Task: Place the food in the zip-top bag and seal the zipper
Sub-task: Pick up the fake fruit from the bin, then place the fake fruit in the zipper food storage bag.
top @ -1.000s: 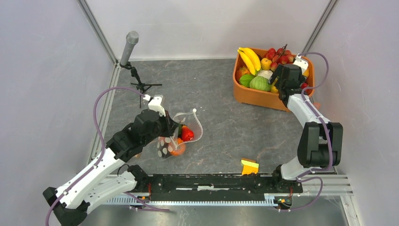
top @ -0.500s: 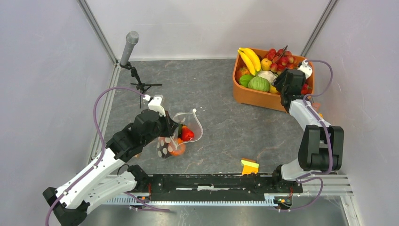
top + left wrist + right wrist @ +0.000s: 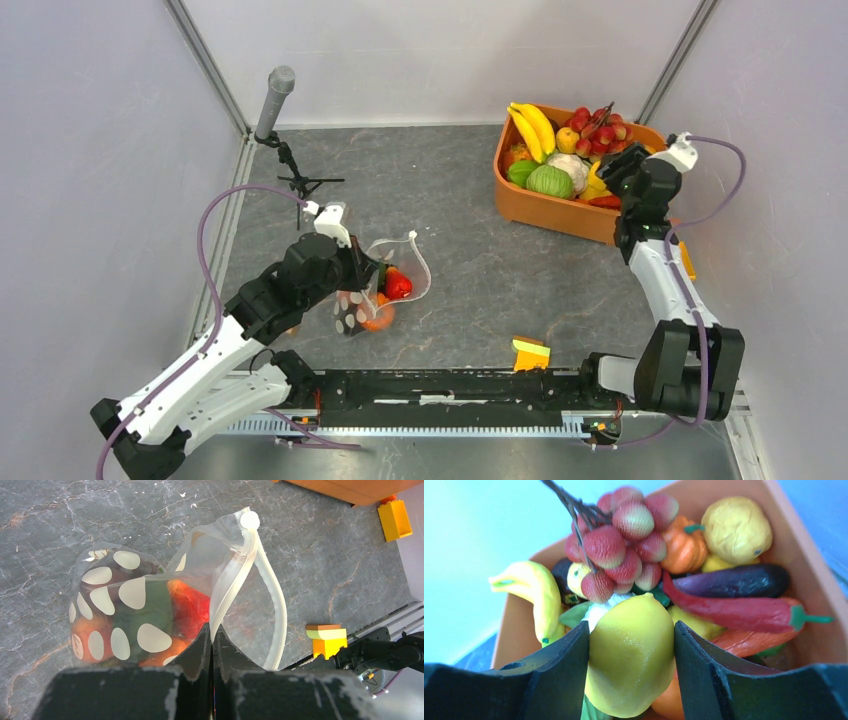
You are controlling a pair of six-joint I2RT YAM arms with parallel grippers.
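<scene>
From above, we see the left gripper (image 3: 363, 283) closed on the rim of the bag (image 3: 352, 312), which lies on the table well to the left of the tub (image 3: 545, 208) and nearer the arm bases. The zipper (image 3: 424, 270) stands open in a loop, with red and orange food (image 3: 397, 285) inside. The right gripper (image 3: 603, 183) is over the tub's right half, clamped on a lemon (image 3: 595, 186). A yellow block (image 3: 531, 354) sits on the table nearer the bases than the tub. From the left wrist, we find the fingers pressed together, pinching one lip of the bag where the zipper meets them. The other lip bows away, and green, red and orange food shows through the dotted plastic. From the right wrist, both fingers touch the lemon's sides. Beyond it in the tub lie a lychee bunch (image 3: 619, 545), banana (image 3: 541, 595), pumpkin (image 3: 684, 547), eggplant (image 3: 734, 580) and chili (image 3: 734, 612).
</scene>
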